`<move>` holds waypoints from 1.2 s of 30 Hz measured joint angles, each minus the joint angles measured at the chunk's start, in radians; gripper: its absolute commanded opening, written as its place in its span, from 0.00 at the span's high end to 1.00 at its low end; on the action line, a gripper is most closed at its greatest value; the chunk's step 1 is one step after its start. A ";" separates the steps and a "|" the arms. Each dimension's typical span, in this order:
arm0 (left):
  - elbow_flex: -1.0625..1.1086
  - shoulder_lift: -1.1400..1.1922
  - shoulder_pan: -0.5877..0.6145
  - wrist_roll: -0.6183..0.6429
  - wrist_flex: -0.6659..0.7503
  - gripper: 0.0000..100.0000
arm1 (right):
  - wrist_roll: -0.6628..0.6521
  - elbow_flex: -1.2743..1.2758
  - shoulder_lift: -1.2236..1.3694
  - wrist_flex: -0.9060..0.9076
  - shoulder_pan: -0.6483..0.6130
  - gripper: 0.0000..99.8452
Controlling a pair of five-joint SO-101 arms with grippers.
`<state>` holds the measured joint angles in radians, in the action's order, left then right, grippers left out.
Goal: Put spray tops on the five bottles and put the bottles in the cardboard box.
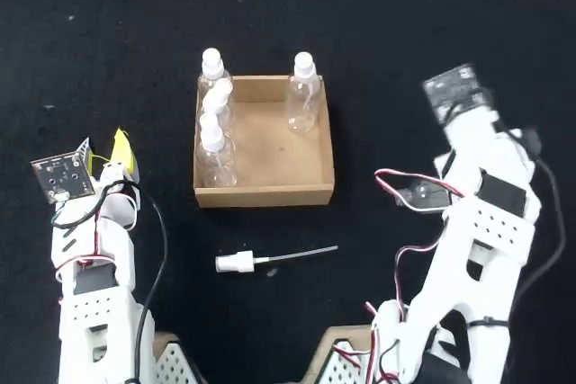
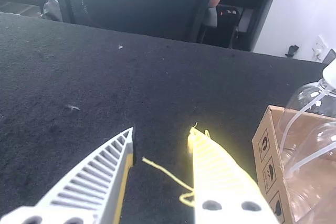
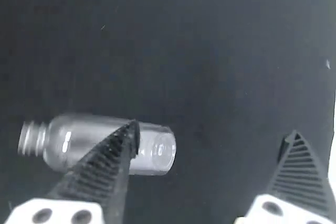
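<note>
Left gripper (image 2: 161,131) sits mostly shut over the black table (image 2: 79,77), with nothing between its white finger (image 2: 100,177) and its yellow finger (image 2: 210,166). A loose yellow thread (image 2: 163,174) trails from the yellow one across the gap. Just off the yellow finger's outer side is a corner of the cardboard box (image 2: 268,166), cut off by the frame edge. The clear bottles inside it (image 2: 315,103) show only in part.

From above, four capped bottles (image 1: 219,164) stand in the box: three crowded along the wall nearest the left gripper, one (image 1: 303,101) in the far corner on the right arm's side.

Right gripper (image 3: 212,135) is spread wide and grips nothing. A capless bottle (image 3: 79,140) lies on its side just beyond the dark finger (image 3: 110,161), and that fingertip covers part of its body. Whether they touch, I can't tell. Its bare threaded neck points away from the gap.

One spray top (image 1: 236,263) lies flat on the table between the two arms, on the arms' side of the box. Its thin tube (image 1: 306,254) points toward the right arm.
</note>
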<state>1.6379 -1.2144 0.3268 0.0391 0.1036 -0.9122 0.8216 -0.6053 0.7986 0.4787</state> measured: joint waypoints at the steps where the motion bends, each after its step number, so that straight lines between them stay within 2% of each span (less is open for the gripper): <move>1: 0.000 0.000 0.000 0.000 0.000 0.90 | -0.058 0.000 0.000 0.023 0.000 0.62; 6: 0.000 0.000 0.000 0.000 0.000 0.90 | -0.344 0.000 0.000 0.135 0.002 0.62; 9: 0.000 0.000 0.000 0.000 0.000 0.90 | -0.460 0.000 0.000 0.190 0.002 0.63; 13: 0.000 0.000 0.000 0.000 0.000 0.90 | -0.500 -0.005 0.048 0.218 0.002 0.66; 20: 0.000 0.000 0.000 0.000 0.000 0.90 | -0.572 -0.199 0.338 0.301 0.012 0.62; 25: 0.000 0.000 0.000 0.000 0.000 0.90 | -0.787 -0.316 0.439 0.470 0.041 0.62; 30: 0.002 0.000 -0.026 0.000 0.000 0.90 | -0.970 -0.322 0.489 0.494 0.046 0.62; 36: 0.018 0.000 -0.032 0.000 0.000 0.90 | -1.031 -0.328 0.577 0.476 0.046 0.62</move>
<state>1.6563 -1.2144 0.2946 0.0391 0.1036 -1.9433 0.4933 -0.0284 1.2743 0.5247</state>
